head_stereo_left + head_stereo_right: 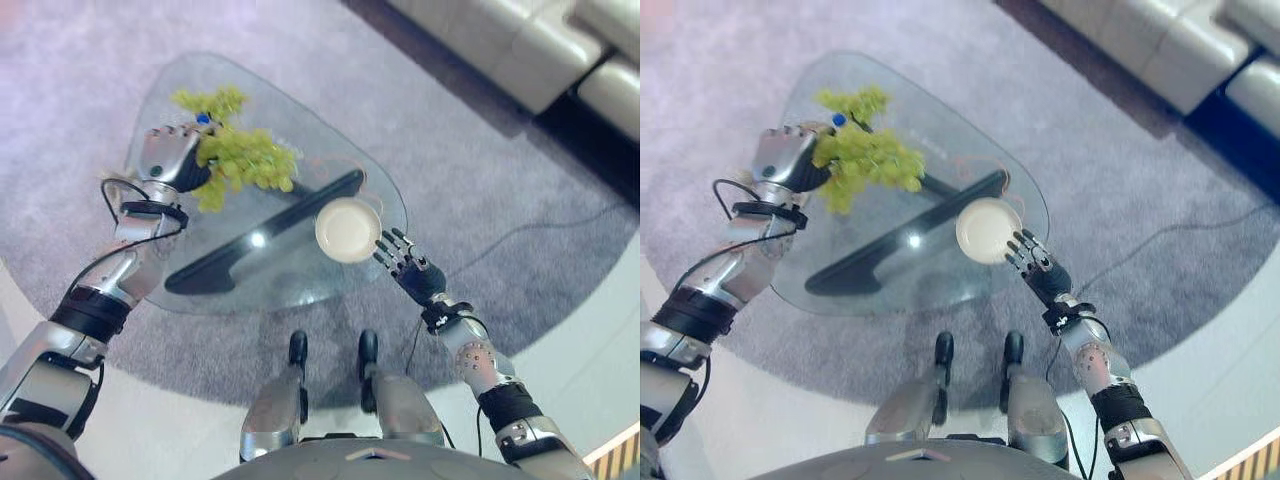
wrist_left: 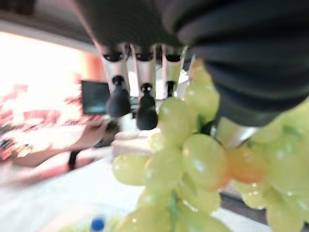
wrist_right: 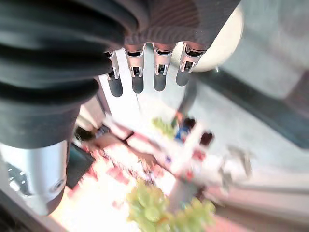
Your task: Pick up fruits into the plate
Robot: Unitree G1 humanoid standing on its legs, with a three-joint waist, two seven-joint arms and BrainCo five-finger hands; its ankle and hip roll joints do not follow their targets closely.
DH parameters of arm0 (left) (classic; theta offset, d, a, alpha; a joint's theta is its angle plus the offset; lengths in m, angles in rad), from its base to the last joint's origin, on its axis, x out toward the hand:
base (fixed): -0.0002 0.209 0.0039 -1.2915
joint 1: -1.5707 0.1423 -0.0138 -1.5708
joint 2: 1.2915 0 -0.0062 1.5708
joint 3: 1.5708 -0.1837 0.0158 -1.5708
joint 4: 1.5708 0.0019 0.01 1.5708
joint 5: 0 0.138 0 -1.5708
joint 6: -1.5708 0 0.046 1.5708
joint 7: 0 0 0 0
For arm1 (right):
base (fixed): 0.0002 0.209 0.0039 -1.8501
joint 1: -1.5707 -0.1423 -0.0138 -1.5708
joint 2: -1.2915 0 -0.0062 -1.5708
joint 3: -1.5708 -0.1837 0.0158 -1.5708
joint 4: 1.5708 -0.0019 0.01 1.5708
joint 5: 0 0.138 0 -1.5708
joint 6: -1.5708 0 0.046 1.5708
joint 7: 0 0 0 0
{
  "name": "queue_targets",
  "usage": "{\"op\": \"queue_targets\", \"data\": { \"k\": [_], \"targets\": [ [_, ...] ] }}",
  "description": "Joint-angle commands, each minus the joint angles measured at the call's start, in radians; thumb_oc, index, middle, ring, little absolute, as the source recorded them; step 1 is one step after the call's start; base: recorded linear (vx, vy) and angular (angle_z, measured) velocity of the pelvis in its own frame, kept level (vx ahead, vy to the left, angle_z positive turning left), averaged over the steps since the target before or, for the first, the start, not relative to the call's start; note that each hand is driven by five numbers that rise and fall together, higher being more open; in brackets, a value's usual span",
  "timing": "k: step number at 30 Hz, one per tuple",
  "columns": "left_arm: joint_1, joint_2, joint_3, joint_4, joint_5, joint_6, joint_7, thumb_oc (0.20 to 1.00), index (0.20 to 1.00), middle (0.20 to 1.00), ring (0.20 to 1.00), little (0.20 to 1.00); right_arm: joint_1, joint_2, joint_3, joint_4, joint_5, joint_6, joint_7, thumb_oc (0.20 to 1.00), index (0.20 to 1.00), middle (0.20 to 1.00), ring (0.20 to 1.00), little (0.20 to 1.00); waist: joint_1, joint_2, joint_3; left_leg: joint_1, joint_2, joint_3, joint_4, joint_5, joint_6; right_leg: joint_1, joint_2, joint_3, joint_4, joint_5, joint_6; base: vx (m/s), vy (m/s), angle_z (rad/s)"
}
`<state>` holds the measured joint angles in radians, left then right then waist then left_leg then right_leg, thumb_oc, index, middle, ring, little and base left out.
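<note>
**Left hand holds grapes above the glass table; plate sits well below the right hand**

Left eye view: a glass table (image 1: 200,90) stands on a grey carpet (image 1: 480,160), with a pale sofa (image 1: 540,45) at the far right corner. The left hand (image 1: 172,155) is raised over the table's left part, its fingers curled round a bunch of green grapes (image 1: 245,160) that hangs out to its right. A second green bunch (image 1: 210,100) lies further back on the table, with a small blue thing (image 1: 203,118) just beside the hand. A round cream plate (image 1: 348,230) sits near the table's right edge, with nothing on it. The right hand (image 1: 408,268) is raised high above the table, to the plate's near right, fingers straight and spread, the tips well above the plate's rim.

Right eye view: the same layout. The grapes are well apart from the plate, with the table's dark bar (image 1: 910,235) showing through the glass between them.

Left wrist view: the dark-tipped fingers (image 2: 118,101) bend down beside the grapes, which fill the space close under the hand. One grape looks orange-tinted.

Right wrist view: the fingers (image 3: 137,79) are straight in a row and hold nothing. The plate's pale rim shows past them, and the grapes appear far off.
</note>
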<state>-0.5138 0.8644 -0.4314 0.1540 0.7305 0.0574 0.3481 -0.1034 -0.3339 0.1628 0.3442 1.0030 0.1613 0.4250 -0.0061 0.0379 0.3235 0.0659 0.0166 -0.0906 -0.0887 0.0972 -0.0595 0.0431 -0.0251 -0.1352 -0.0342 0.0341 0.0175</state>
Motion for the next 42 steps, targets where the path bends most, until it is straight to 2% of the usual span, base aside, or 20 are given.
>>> {"op": "queue_targets", "data": {
  "k": [1, 2, 5, 9, 12, 20, 29, 36, 42],
  "targets": [
    [-0.001, 0.063, 0.039, -0.063, 0.077, -0.069, -0.026, 0.200, 0.200, 0.200, 0.200, 0.200, 0.076, -0.012, -0.008, -0.104, 0.101, 0.154, 0.078, 1.000, 1.000, 1.000, 1.000, 1.000, 0.004, -0.035, -0.147, 0.006, -0.075, 0.024, 0.054, -0.155, 0.040, 0.002, -0.044, 0.003, 0.063, -0.070, 0.077, 0.05, -0.065, 0.24],
    [-0.003, 0.070, 0.025, -0.087, 0.091, -0.090, -0.042, 0.200, 0.200, 0.200, 0.200, 0.200, 0.081, -0.020, -0.001, -0.135, 0.144, 0.215, 0.113, 1.000, 1.000, 1.000, 1.000, 1.000, 0.006, -0.038, -0.159, 0.023, -0.074, 0.026, 0.047, -0.158, 0.040, 0.023, -0.045, -0.002, 0.050, -0.068, 0.079, 0.03, -0.059, 0.22],
    [-0.032, 0.083, -0.030, -0.113, 0.143, -0.147, -0.068, 0.200, 0.200, 0.200, 0.200, 0.200, 0.084, -0.040, 0.035, -0.207, 0.202, 0.330, 0.161, 1.000, 1.000, 1.000, 1.000, 1.000, 0.009, -0.041, -0.184, 0.056, -0.074, 0.029, 0.032, -0.163, 0.039, 0.060, -0.044, -0.008, 0.024, -0.063, 0.083, 0.03, -0.062, 0.19],
    [-0.071, 0.109, -0.095, -0.153, 0.146, -0.209, -0.091, 0.200, 0.200, 0.200, 0.200, 0.200, 0.090, -0.066, 0.074, -0.291, 0.290, 0.429, 0.150, 1.000, 1.000, 1.000, 1.000, 1.000, 0.009, -0.040, -0.201, 0.085, -0.071, 0.033, 0.023, -0.167, 0.037, 0.090, -0.046, -0.015, 0.005, -0.058, 0.086, 0.01, -0.024, 0.06],
    [-0.085, 0.111, -0.117, -0.175, 0.149, -0.245, -0.089, 0.200, 0.200, 0.200, 0.200, 0.200, 0.096, -0.068, 0.094, -0.324, 0.352, 0.472, 0.135, 1.000, 1.000, 1.000, 1.000, 1.000, 0.012, -0.038, -0.206, 0.096, -0.069, 0.036, 0.020, -0.169, 0.036, 0.103, -0.047, -0.023, 0.001, -0.059, 0.087, 0.00, -0.004, 0.03],
    [-0.124, 0.096, -0.162, -0.254, 0.137, -0.268, -0.084, 0.200, 0.200, 0.200, 0.200, 0.200, 0.115, -0.069, 0.185, -0.463, 0.474, 0.504, 0.109, 1.000, 1.000, 1.000, 1.000, 1.000, 0.018, -0.032, -0.214, 0.109, -0.067, 0.037, 0.015, -0.170, 0.030, 0.122, -0.053, -0.045, -0.014, -0.055, 0.095, 0.00, -0.010, 0.07],
    [-0.143, 0.101, -0.182, -0.312, 0.115, -0.307, -0.094, 0.200, 0.200, 0.200, 0.200, 0.200, 0.124, -0.079, 0.231, -0.506, 0.493, 0.483, 0.098, 1.000, 1.000, 1.000, 1.000, 1.000, 0.026, -0.031, -0.209, 0.105, -0.065, 0.042, 0.017, -0.170, 0.025, 0.123, -0.061, -0.062, -0.026, -0.051, 0.099, -0.01, 0.001, 0.01],
    [-0.158, 0.083, -0.200, -0.360, 0.101, -0.342, -0.119, 0.200, 0.200, 0.200, 0.200, 0.200, 0.117, -0.080, 0.260, -0.516, 0.501, 0.442, 0.109, 1.000, 1.000, 1.000, 1.000, 1.000, 0.039, -0.036, -0.206, 0.107, -0.065, 0.039, 0.020, -0.173, 0.022, 0.126, -0.065, -0.073, -0.024, -0.054, 0.101, 0.00, -0.009, 0.07],
    [-0.170, 0.090, -0.181, -0.367, 0.082, -0.281, -0.103, 0.200, 0.200, 0.200, 0.200, 0.200, 0.124, -0.078, 0.269, -0.522, 0.493, 0.451, 0.114, 1.000, 1.000, 1.000, 1.000, 1.000, 0.039, -0.037, -0.211, 0.111, -0.064, 0.043, 0.020, -0.176, 0.022, 0.128, -0.066, -0.072, -0.026, -0.054, 0.102, 0.01, -0.002, 0.05]
  ]
}}
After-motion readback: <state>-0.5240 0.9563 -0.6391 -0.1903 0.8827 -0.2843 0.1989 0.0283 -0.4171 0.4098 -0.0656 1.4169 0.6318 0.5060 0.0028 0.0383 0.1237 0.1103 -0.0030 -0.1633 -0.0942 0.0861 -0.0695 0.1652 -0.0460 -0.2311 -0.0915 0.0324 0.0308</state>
